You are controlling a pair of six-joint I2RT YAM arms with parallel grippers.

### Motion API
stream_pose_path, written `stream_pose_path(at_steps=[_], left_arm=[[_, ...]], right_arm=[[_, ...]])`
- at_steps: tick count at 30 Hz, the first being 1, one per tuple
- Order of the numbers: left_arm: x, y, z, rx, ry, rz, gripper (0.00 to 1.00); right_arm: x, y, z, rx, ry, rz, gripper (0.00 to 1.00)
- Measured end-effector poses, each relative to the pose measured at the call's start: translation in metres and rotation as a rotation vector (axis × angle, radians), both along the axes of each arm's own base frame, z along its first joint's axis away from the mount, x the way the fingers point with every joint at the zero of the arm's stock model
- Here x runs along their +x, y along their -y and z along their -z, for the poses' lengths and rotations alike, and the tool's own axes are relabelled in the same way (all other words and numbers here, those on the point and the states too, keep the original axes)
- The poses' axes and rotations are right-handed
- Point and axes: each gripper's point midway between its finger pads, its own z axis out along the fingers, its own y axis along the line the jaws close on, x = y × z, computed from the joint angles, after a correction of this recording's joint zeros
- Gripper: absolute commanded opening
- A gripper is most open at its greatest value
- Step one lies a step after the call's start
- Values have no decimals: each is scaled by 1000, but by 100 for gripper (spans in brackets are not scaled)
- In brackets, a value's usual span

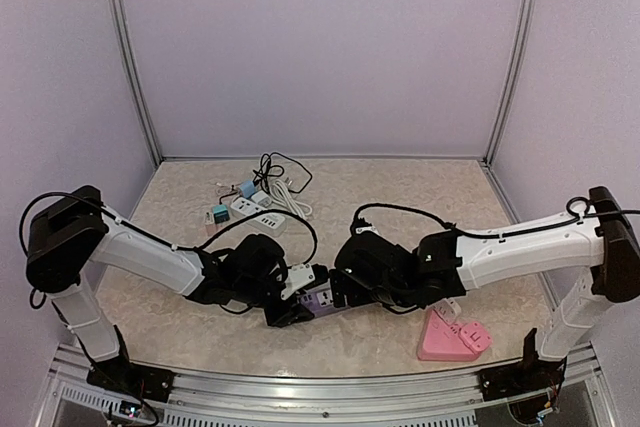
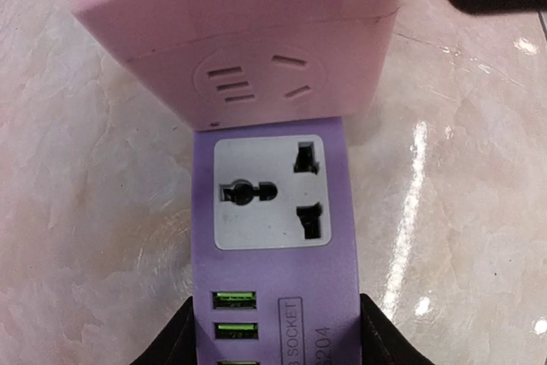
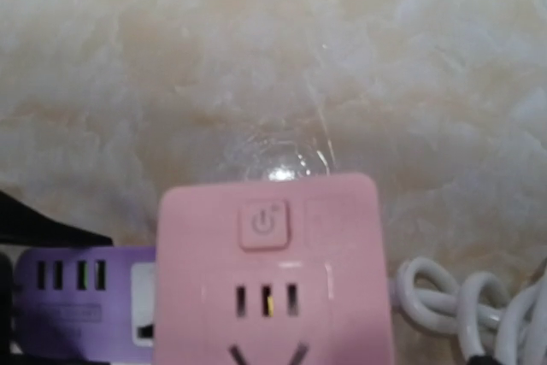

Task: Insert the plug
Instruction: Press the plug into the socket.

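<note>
Capping far end of purple strip, pink adapter; marble tabletop alongside.

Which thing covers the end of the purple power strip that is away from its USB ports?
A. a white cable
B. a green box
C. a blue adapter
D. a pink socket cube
D: in the left wrist view the pink socket cube sits over that end of the purple power strip.

purple socket runs off the bottom edge; pink cube cropped at top.
</note>
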Motion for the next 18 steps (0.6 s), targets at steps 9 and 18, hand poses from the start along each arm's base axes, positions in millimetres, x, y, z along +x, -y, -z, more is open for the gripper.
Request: stream_pose_path(at_steps=[9, 18], left_arm=[[0, 0, 0, 0, 0, 0, 0], [0, 0, 0, 0, 0, 1, 0]], right_arm=[[20, -4, -2, -7, -5, -25, 85], [27, -7, 26, -67, -41, -55, 57]])
